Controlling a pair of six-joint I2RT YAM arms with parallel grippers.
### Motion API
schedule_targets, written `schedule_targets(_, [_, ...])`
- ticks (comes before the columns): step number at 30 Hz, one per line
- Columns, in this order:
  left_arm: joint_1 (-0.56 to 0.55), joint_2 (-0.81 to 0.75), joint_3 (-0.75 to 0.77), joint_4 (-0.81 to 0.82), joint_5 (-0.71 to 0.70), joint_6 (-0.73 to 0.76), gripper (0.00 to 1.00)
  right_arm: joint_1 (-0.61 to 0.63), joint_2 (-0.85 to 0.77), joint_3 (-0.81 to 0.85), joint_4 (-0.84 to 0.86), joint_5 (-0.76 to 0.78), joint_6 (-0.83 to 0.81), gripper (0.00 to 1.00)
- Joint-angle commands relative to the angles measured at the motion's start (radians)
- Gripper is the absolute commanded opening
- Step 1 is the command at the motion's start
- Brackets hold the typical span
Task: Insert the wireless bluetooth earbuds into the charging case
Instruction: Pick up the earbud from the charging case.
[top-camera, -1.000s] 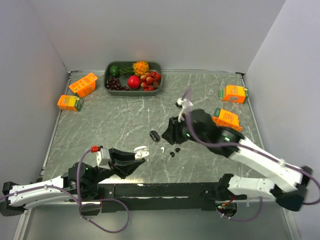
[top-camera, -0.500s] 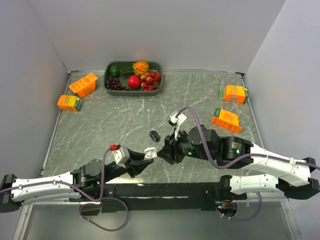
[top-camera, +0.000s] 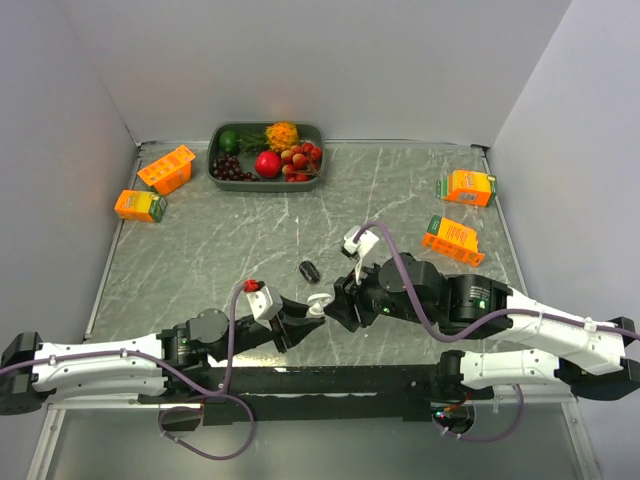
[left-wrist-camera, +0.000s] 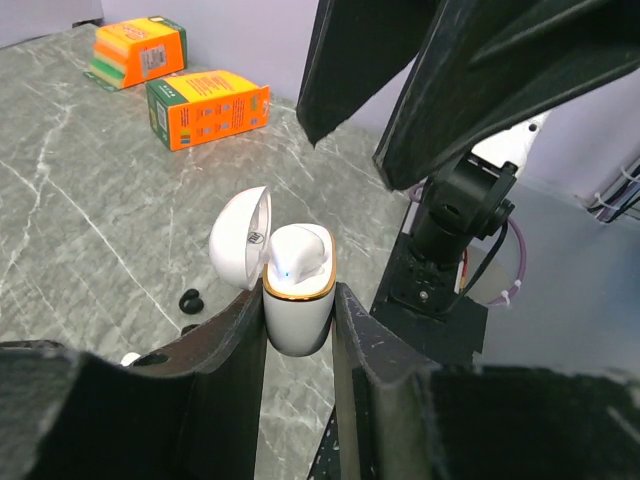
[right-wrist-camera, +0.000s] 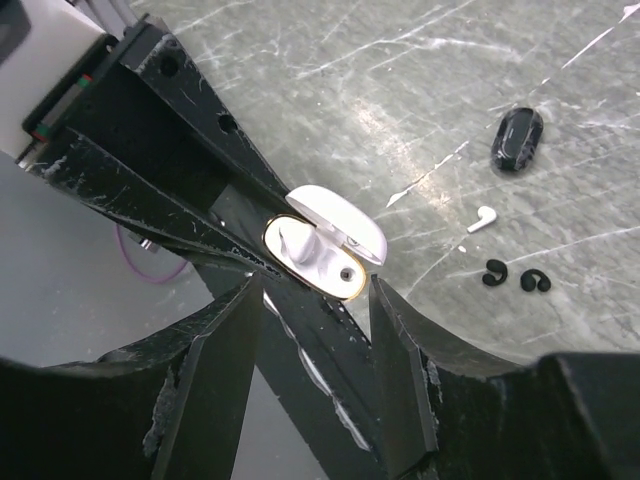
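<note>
My left gripper (left-wrist-camera: 298, 330) is shut on the white, gold-rimmed charging case (left-wrist-camera: 297, 305), held upright with its lid open. A white earbud (right-wrist-camera: 296, 240) sits in one socket; the other socket looks empty. My right gripper (right-wrist-camera: 314, 290) hovers open just above the case (right-wrist-camera: 330, 262), with nothing between its fingers. In the top view the two grippers meet near the table's front middle, left (top-camera: 303, 316) and right (top-camera: 340, 298), around the case (top-camera: 318, 302). A loose white earbud (right-wrist-camera: 485, 218) and two small black earbuds (right-wrist-camera: 492, 272) (right-wrist-camera: 535, 282) lie on the marble.
A glossy black oval object (top-camera: 308, 271) lies just behind the grippers. A green fruit tray (top-camera: 214, 165) stands at the back. Orange cartons sit at the back left (top-camera: 166, 168) (top-camera: 140, 205) and on the right (top-camera: 467, 186) (top-camera: 452, 236).
My left arm has carried the open case a little rightward over the table. The right gripper has left the spot over the loose buds and come over to the case.
</note>
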Motion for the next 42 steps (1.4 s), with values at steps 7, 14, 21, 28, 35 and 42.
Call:
schedule_targets(7, [-0.019,-0.015,-0.002,0.097,0.027,-0.029,0.01,0.007,-0.013,0.044,-0.026,-0.006,-0.023,0.62])
schedule_targets(14, [-0.021,0.029,0.024,0.128,0.033,-0.023,0.01,0.007,0.015,0.054,-0.007,-0.005,-0.043,0.60])
schedule_targets(21, [-0.031,0.056,0.036,0.126,0.044,-0.034,0.01,0.006,0.050,0.060,0.005,-0.007,-0.053,0.58])
schedule_targets(28, [-0.036,0.039,0.027,0.126,0.027,-0.026,0.01,0.007,0.059,0.066,0.002,-0.014,-0.050,0.53])
schedule_targets(35, [-0.036,0.019,0.013,0.125,0.013,-0.024,0.01,0.006,0.072,0.080,-0.001,-0.040,-0.038,0.39])
schedule_targets(42, [-0.036,-0.004,-0.004,0.119,-0.008,-0.034,0.01,0.007,0.067,0.097,-0.004,-0.060,-0.014,0.53])
